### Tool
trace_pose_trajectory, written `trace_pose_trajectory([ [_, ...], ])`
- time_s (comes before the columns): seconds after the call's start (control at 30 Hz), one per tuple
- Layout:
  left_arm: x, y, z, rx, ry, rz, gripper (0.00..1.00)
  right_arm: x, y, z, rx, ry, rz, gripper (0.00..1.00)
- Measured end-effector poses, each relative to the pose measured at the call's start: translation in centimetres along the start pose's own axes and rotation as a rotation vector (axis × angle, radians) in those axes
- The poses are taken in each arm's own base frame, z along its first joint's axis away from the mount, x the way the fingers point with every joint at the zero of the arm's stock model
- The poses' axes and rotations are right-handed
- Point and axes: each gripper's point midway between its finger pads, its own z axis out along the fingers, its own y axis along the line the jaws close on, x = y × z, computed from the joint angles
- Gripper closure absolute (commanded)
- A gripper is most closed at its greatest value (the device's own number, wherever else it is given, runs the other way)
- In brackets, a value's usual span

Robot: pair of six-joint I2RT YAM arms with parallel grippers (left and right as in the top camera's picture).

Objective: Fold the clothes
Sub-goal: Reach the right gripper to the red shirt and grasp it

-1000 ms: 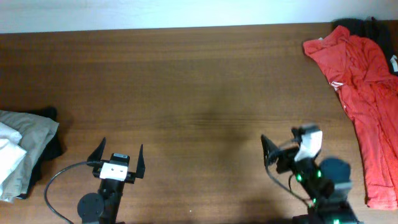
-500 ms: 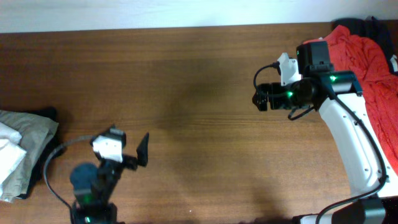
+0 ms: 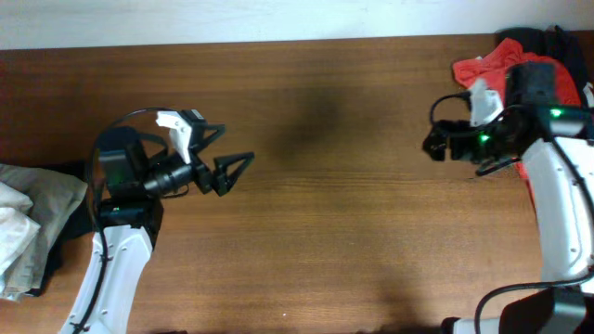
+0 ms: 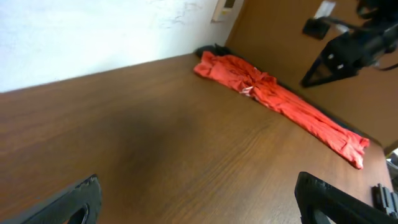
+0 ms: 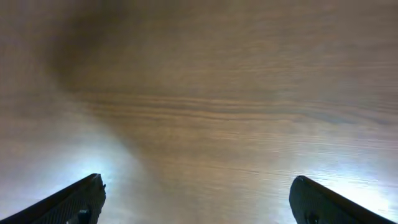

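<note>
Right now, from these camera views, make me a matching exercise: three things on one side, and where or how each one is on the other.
Things:
1. red shirt
2. khaki and white pile
3. left gripper

Place or state:
A. at the left edge of the table
B. open, holding nothing
C. at the far right corner of the table

Pairs: 1-C, 2-A, 3-B

Lab rm: wood table (image 3: 334, 241), white wall (image 3: 278, 19).
</note>
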Motion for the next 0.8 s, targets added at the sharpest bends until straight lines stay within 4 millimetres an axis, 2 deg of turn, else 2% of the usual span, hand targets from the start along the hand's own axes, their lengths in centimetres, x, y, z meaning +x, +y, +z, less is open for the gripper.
trace_pose_trajectory([
  [0.03, 0.2, 0.0, 0.6, -0.018, 0.013, 0.002, 0.01, -0.9, -1.0, -0.9, 0.03, -0.019, 0.018, 0.01],
  [0.1, 1.1, -1.1, 2.7, -0.047, 0.058, 0.029, 0.01, -4.4, -4.2, -3.4, 0.127, -0.109, 0.062, 0.01],
  [0.17, 1.5, -1.0, 3.7, -0.103, 0.081, 0.049, 0.01, -6.3, -6.8, -3.0, 0.172, -0.1, 0.12, 0.0],
  [0.2, 1.7, -1.0, 3.9, -0.113, 0.086, 0.053, 0.01, -6.4, -8.0, -1.8, 0.177, -0.064, 0.158, 0.1],
  [0.23, 1.8, -0.7, 4.1, -0.135, 0.093, 0.062, 0.01, -6.3, -10.8, 1.3, 0.187, 0.003, 0.23, 0.1],
  [0.27, 2.6, 0.0, 4.3, -0.151, 0.113, 0.053, 0.01, -5.8, -12.4, 3.2, 0.193, 0.054, 0.276, 0.06],
  [0.3, 3.3, 0.5, 4.6, -0.157, 0.131, 0.039, 0.01, -5.6, -13.6, 4.2, 0.196, 0.074, 0.306, 0.07],
  [0.33, 4.4, 1.1, 5.0, -0.16, 0.157, 0.017, 0.01, -6.0, -16.3, 4.7, 0.211, 0.063, 0.351, 0.06],
  [0.37, 5.6, 1.7, 5.4, -0.166, 0.188, -0.011, 0.01, -6.3, -17.8, 4.5, 0.223, 0.044, 0.375, 0.06],
  [0.4, 6.0, 1.9, 5.5, -0.166, 0.195, -0.018, 0.01, -6.8, -20.0, 3.7, 0.241, 0.004, 0.406, 0.06],
  [0.43, 6.0, 1.8, 5.5, -0.166, 0.196, -0.019, 0.01, -6.9, -21.2, 3.3, 0.252, -0.015, 0.426, 0.06],
  [0.5, 6.0, 1.8, 5.5, -0.166, 0.198, -0.02, 0.01, -6.2, -24.0, 2.7, 0.273, -0.032, 0.479, 0.02],
  [0.53, 6.1, 1.8, 5.5, -0.166, 0.198, -0.02, 0.01, -5.8, -24.7, 3.2, 0.273, -0.019, 0.484, 0.02],
  [0.67, 6.1, 1.9, 5.5, -0.166, 0.198, -0.021, 0.01, -4.1, -26.4, 8.6, 0.246, 0.083, 0.495, 0.03],
  [0.7, 6.1, 1.8, 5.5, -0.166, 0.198, -0.021, 0.01, -4.4, -26.6, 9.1, 0.242, 0.071, 0.485, 0.06],
  [0.73, 6.1, 1.8, 5.5, -0.166, 0.198, -0.021, 0.01, -4.9, -26.8, 9.2, 0.238, 0.05, 0.471, 0.15],
  [0.8, 6.1, 1.9, 5.5, -0.166, 0.198, -0.021, 0.01, -6.7, -26.6, 9.6, 0.224, -0.01, 0.419, 0.17],
])
